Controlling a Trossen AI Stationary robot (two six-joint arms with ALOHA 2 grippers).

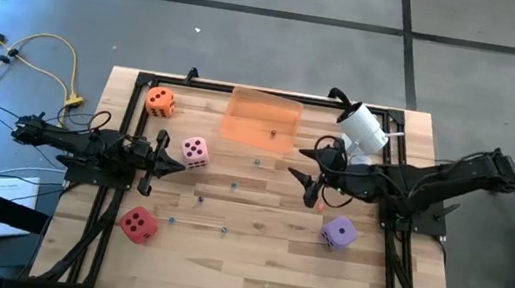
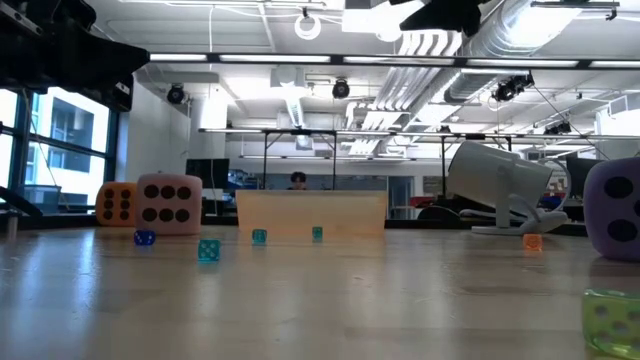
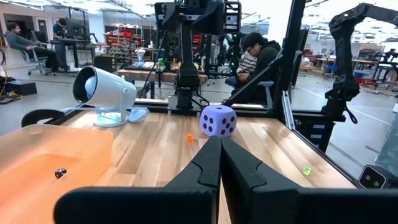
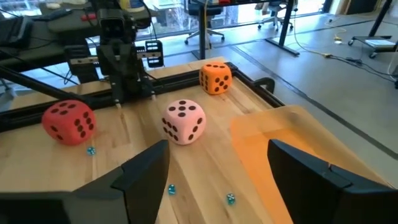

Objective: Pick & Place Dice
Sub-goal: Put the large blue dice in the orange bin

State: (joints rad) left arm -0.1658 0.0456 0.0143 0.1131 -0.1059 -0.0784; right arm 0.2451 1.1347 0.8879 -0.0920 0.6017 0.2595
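1. My left end effector [image 1: 177,166] sits over the left part of the wooden surface [image 1: 252,254], fingers pressed together w/ nothing between them, tip just beside the pink die [image 1: 195,151].
2. Orange die [image 1: 160,101] is at the far-left corner, near the frame edge.
3. Red die [image 1: 138,223] lies nearer the front, left side, well apart from the orange one.
4. Pink die rests between the left end effector tip and the translucent orange tray [image 1: 263,119], which sits at the far-middle edge w/ a tiny dark die inside.
5. Small blue/teal mini dice [image 2: 208,250] are scattered across the middle of the surface.
6. My right end effector [image 1: 304,183] hovers right of centre, fingers spread, gripping nothing; its wrist view looks past both fingers [image 4: 144,169] toward the pink, red & orange dice.
7. White lamp-like device [image 1: 365,128] stands behind the right arm.
8. Purple die [image 1: 338,233] sits front-right, near the right arm, untouched.
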